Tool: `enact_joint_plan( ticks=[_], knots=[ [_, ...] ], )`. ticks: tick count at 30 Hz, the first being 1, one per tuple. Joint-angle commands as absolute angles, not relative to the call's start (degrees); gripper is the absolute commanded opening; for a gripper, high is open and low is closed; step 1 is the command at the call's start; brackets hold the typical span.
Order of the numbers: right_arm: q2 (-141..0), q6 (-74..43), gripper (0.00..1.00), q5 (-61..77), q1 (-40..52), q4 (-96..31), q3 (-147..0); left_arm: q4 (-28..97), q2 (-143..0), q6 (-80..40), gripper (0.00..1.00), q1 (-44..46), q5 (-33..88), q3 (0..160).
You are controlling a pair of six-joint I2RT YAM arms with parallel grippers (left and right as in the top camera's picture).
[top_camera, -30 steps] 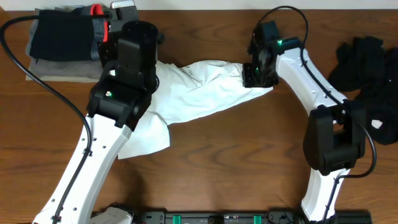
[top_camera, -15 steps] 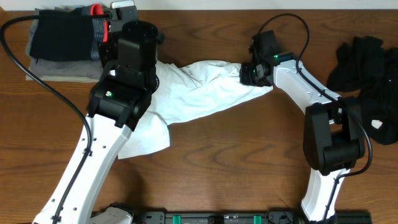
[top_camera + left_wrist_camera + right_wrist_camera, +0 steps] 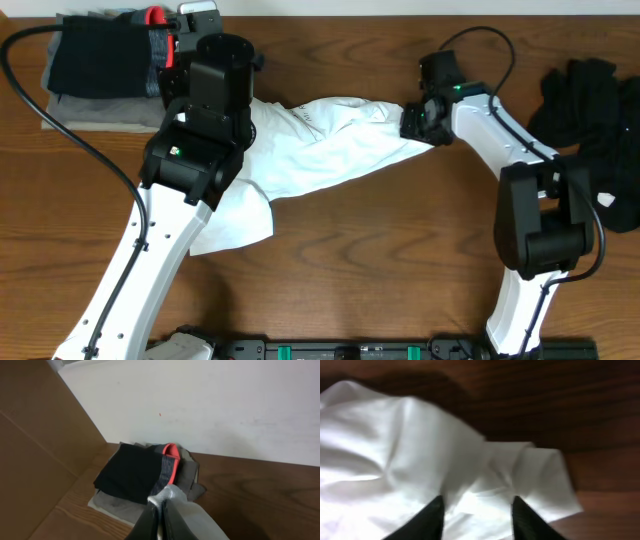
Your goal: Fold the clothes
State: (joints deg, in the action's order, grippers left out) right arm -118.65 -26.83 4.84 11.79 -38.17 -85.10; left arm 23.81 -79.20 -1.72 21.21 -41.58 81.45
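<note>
- On the wooden tabletop, between the two arms, we are seeing the white T-shirt lying crumpled. It is stretching in a band from the left arm across to the right arm.
- One loose flap of the T-shirt is spreading toward the near edge on the left side, partly under the left arm. A small dark print is showing near the shirt's far edge.
- The left fingers are pressing tightly together and pinching a fold of the white T-shirt. We are seeing this from the left wrist camera only, since the arm's own wrist is hiding them from overhead.
- The right fingers are standing apart at a middling width over the right end of the T-shirt. White cloth is lying between and beneath them. We are not able to tell whether they are touching the cloth, and they are not clamping it.
- The black garments are lying in a loose heap at the right edge of the tabletop, well apart from the T-shirt. A small white patch is showing on the nearer part of the heap.
- A stack of folded garments is sitting at the far left corner, just beside the left arm. Grey cloth is lying at the bottom, black on top, with a red trim peeking out.
- From the left wrist camera we are seeing that stack beyond the left fingers, close to a white wall.
</note>
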Motion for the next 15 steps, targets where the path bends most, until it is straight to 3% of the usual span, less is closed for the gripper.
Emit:
enact_joint_plan(
  ticks=[1, 15],
  knots=[
    [-118.89, -28.27, 0.46, 3.44, 11.25, -38.17, -84.66, 23.73, -79.00, -2.52, 0.06, 20.97, -42.92, 81.73],
    [-122.04, -28.25, 0.49, 5.41, 14.26, -35.57, -84.51, 23.75, -79.00, -2.72, 0.06, 20.97, -42.70, 81.73]
  ],
)
